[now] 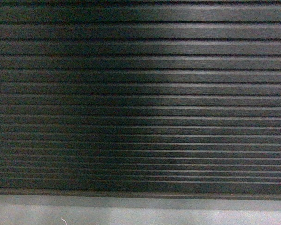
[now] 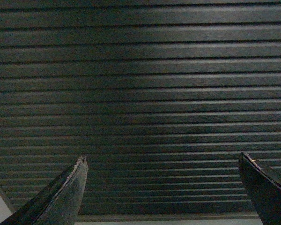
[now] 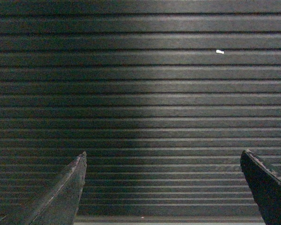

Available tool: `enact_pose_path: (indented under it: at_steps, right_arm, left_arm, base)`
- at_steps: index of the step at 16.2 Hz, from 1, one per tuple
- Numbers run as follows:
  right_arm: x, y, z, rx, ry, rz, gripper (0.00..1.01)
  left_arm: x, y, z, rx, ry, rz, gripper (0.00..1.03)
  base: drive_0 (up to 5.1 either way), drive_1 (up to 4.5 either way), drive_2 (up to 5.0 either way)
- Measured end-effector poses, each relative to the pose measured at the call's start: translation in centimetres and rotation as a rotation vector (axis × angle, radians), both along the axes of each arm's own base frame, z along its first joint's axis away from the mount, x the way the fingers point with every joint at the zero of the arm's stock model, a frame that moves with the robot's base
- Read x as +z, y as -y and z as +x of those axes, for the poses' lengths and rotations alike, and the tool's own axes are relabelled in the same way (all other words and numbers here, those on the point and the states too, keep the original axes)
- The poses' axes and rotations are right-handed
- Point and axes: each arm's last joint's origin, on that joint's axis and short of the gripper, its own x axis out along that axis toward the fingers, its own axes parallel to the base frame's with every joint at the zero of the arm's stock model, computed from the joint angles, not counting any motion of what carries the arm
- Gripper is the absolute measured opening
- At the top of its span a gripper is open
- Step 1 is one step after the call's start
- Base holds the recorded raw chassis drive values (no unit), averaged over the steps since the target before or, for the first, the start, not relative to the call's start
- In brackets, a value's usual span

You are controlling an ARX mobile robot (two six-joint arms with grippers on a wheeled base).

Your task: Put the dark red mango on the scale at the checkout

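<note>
The dark ribbed front of the checkout (image 1: 140, 98) fills the head view, with its grey plinth (image 1: 140, 211) along the bottom. The same slats (image 2: 150, 93) fill the left wrist view and the slats (image 3: 150, 93) fill the right wrist view. My left gripper (image 2: 163, 160) is open, fingers wide apart, nothing between them. My right gripper (image 3: 163, 157) is open too, and empty. Both point at the slatted front. The dark red mango and the scale are out of view. Neither gripper shows in the head view.
A small white speck (image 3: 219, 51) sits on one slat in the right wrist view. A pale strip of plinth (image 2: 168, 220) shows under the slats in the left wrist view.
</note>
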Motion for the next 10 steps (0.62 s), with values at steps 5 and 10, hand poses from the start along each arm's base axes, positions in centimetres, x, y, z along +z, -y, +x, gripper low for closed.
enact_pose_path:
  at_steps: [5,10]
  right_arm:
    - [0.02,0.0,0.0,0.001,0.002,0.001,0.98]
    - [0.02,0.0,0.0,0.0,0.002,0.0,0.98]
  left_arm:
    - [0.04,0.0,0.0,0.001,0.004,0.0,0.98]
    - [0.05,0.0,0.0,0.0,0.005,0.0,0.98]
  base:
    - [0.0,0.0,0.0]
    - [0.0,0.0,0.0]
